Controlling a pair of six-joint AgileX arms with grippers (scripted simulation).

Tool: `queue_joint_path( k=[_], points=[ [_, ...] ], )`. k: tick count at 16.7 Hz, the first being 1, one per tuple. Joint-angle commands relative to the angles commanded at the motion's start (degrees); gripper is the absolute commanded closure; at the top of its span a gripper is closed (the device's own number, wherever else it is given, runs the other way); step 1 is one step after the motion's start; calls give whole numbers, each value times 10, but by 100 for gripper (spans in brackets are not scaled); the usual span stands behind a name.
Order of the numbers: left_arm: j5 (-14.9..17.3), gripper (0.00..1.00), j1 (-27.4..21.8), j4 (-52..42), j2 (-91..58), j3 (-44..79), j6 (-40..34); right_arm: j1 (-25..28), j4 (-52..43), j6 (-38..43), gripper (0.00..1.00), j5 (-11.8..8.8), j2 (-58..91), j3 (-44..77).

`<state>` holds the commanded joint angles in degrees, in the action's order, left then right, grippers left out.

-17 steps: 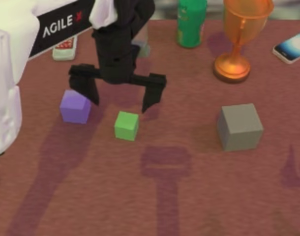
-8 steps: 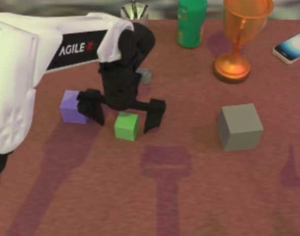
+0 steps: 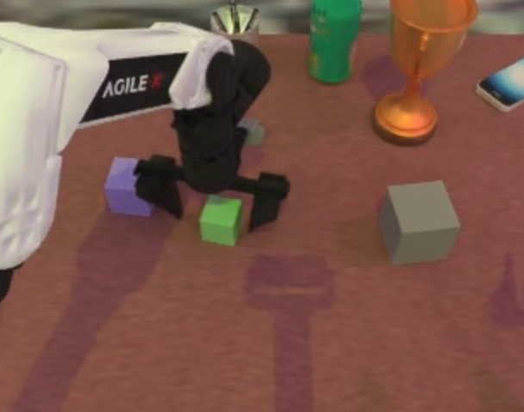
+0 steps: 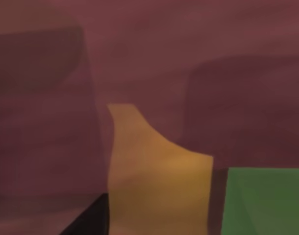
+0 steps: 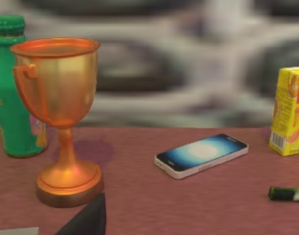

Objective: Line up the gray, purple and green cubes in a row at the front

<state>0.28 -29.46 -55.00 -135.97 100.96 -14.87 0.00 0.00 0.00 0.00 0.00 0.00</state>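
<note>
The small green cube [image 3: 221, 221] sits left of centre, and my left gripper [image 3: 215, 209] stands open astride it, one black finger on each side with a gap to the cube. In the left wrist view the green cube [image 4: 267, 205] lies close by, next to one dark finger [image 4: 90, 220]. The purple cube [image 3: 124, 184] rests just left of the gripper's left finger. Alone at the right stands the large gray cube [image 3: 419, 221]. My right arm is outside the top view; its wrist view shows one dark finger [image 5: 86, 220] with nothing held.
Along the back stand a green bottle [image 3: 334, 39], an orange trophy [image 3: 412, 69], a phone [image 3: 507, 81] and a metal cup [image 3: 234, 19]. A small gray-green block [image 3: 254, 133] lies behind the left gripper. The right wrist view adds a yellow juice box [image 5: 289, 110] and a marker [image 5: 286, 193].
My left gripper has come forward and down, from behind the green cube to astride it. In the last half second it barely moved. The cubes stayed put.
</note>
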Motion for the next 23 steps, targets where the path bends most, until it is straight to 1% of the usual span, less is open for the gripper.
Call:
queue_joint_path(
  k=[9,10,17,19,21,23],
  points=[
    [0,98,0,0,0,0,0,0,0,0,0,0,0,0],
    [0,100,0,0,0,0,0,0,0,0,0,0,0,0],
    [0,100,0,0,0,0,0,0,0,0,0,0,0,0],
    [-5,100,1,-8,19,7,3,0,0,0,0,0,0,0],
    [-5,100,3,-30,24,25,3,0,0,0,0,0,0,0],
    [-5,100,7,-71,34,53,1,0,0,0,0,0,0,0]
  ],
)
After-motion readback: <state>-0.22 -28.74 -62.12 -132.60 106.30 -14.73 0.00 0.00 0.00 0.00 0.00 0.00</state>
